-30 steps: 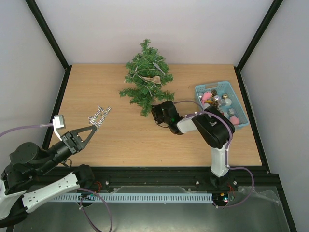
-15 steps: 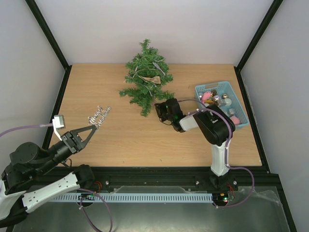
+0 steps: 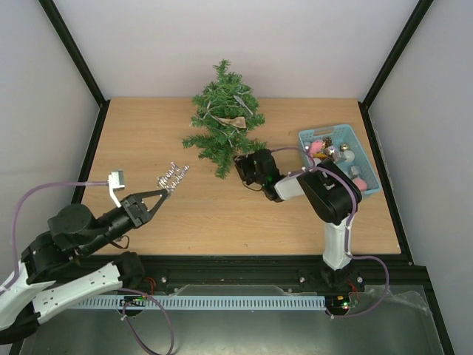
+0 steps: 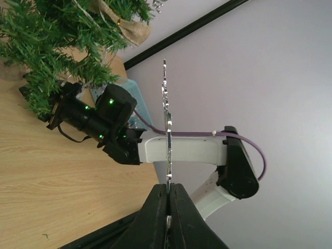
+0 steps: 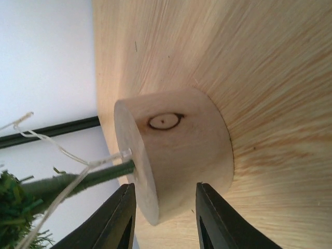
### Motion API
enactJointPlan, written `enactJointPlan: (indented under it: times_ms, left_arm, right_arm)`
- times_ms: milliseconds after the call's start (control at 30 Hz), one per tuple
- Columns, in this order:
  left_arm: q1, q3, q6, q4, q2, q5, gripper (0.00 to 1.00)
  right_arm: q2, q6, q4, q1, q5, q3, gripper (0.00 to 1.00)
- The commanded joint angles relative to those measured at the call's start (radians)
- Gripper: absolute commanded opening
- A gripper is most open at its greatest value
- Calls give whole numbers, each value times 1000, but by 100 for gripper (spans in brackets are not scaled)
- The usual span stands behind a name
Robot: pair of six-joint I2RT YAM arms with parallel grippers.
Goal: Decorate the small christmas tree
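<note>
The left end effector [image 3: 161,192] has its two fingers pressed together. They pinch the bottom tip of a thin, shiny silver ornament [image 3: 175,176]. The ornament sticks out past the fingertips and hangs in the air over the table [image 3: 140,140]. It is well apart from the tree. In the left wrist view the ornament [image 4: 166,119] shows only its thin edge, straight out from the left end effector [image 4: 167,189].

The right end effector [image 3: 242,166] is low at the foot of the small christmas tree [image 3: 222,118]. In its own view its fingers [image 5: 120,218] are spread, with the edge of the round wooden base [image 5: 176,145] between them. I cannot tell if they squeeze the base or just sit beside it. The base is flat on the table, and a green stem comes out of its middle.

The tree stands at the far middle of the table. It has a brown bow [image 3: 235,122] and white string on its branches.

A blue basket [image 3: 367,161] sits at the right side of the table, near the right arm. It holds pink and silver balls [image 3: 330,151].
</note>
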Motion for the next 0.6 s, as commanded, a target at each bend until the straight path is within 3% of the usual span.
enactJointPlan:
  times_ms: [0,567]
  left_arm:
    - [-5,-27,28,76,30,25,2]
    - [-6,-13,36,79,60,22,2]
  right_arm:
    - [-13,-29,-4,22,0,19,34]
    - [72,-31,-39,-6,-16,86,22]
